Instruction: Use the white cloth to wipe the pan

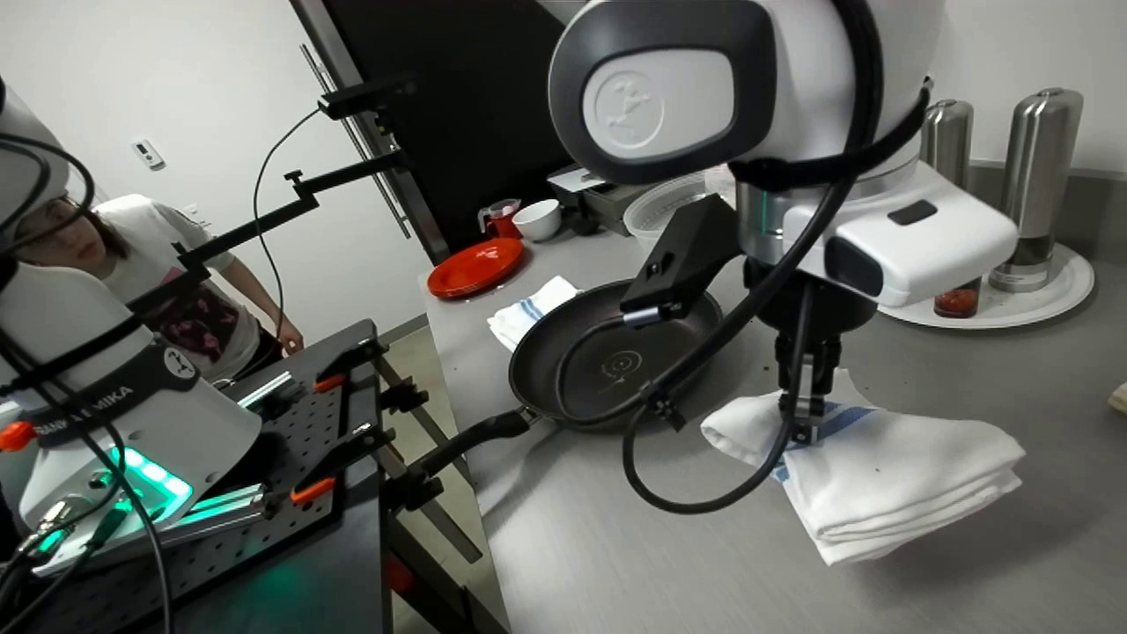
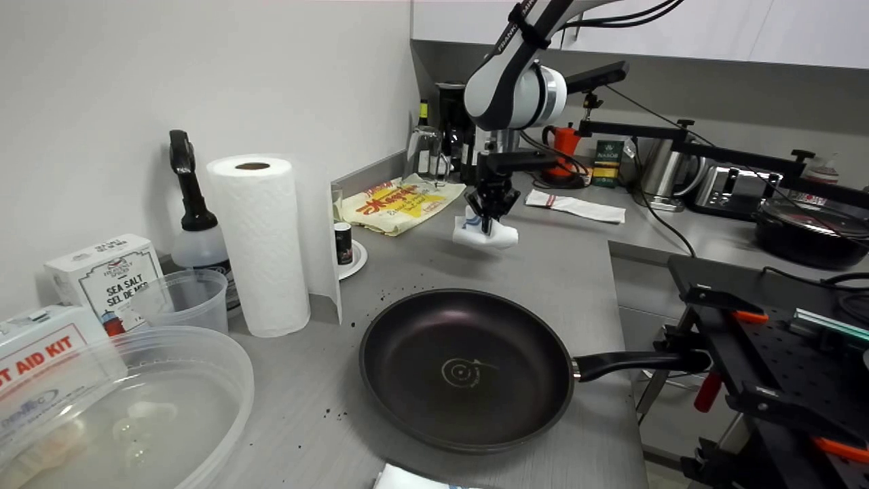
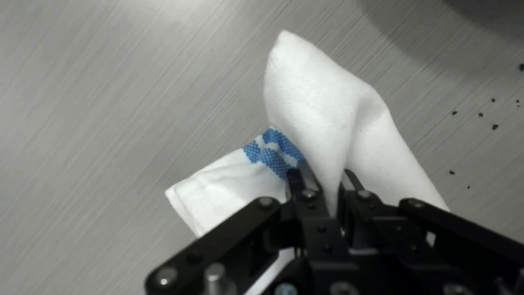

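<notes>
My gripper (image 1: 801, 430) is shut on a folded white cloth with blue stripes (image 1: 916, 467). It holds the cloth above the grey counter, with a shadow underneath. In an exterior view the gripper (image 2: 486, 223) and cloth (image 2: 501, 236) are beyond the pan. In the wrist view a fold of the cloth (image 3: 311, 90) is pinched between the fingers (image 3: 321, 176). The black pan (image 1: 651, 352) lies on the counter apart from the gripper, its handle over the counter's edge. In an exterior view the pan (image 2: 468, 346) is seen whole, with nothing in it.
A second blue-striped white cloth (image 1: 528, 315) lies beside the pan. Steel mills (image 1: 1043, 194) stand on a white plate (image 1: 1070, 295). A paper towel roll (image 2: 261, 251) and a clear tub (image 2: 234, 407) stand to one side of the pan. A red-striped cloth (image 2: 584, 209) lies farther back. Dark crumbs dot the counter.
</notes>
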Robot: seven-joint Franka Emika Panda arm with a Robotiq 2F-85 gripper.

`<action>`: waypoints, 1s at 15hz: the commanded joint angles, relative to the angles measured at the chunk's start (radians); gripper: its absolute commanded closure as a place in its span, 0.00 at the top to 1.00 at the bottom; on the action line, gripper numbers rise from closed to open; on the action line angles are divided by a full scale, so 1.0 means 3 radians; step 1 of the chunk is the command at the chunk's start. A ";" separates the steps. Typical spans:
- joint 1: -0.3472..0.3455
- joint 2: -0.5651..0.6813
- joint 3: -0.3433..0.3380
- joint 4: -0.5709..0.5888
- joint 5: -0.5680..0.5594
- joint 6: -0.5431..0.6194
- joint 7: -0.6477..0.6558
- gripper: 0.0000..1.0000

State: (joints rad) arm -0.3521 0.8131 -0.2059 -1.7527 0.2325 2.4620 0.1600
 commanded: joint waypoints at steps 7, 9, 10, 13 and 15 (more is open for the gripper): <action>0.0169 0.0364 -0.0035 0.0084 -0.0014 0.0090 0.0311 0.03; 0.0193 0.0383 -0.0031 0.0063 -0.0008 0.0103 0.0338 0.03; 0.0201 0.0389 -0.0029 0.0059 -0.0007 0.0103 0.0349 0.03; 0.0204 0.0356 -0.0002 0.0022 0.0011 0.0070 0.0331 0.03; 0.0204 0.0326 0.0013 -0.0001 0.0018 0.0043 0.0318 0.37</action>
State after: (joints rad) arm -0.3012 0.9237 -0.2028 -1.7411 0.2333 2.4741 0.2408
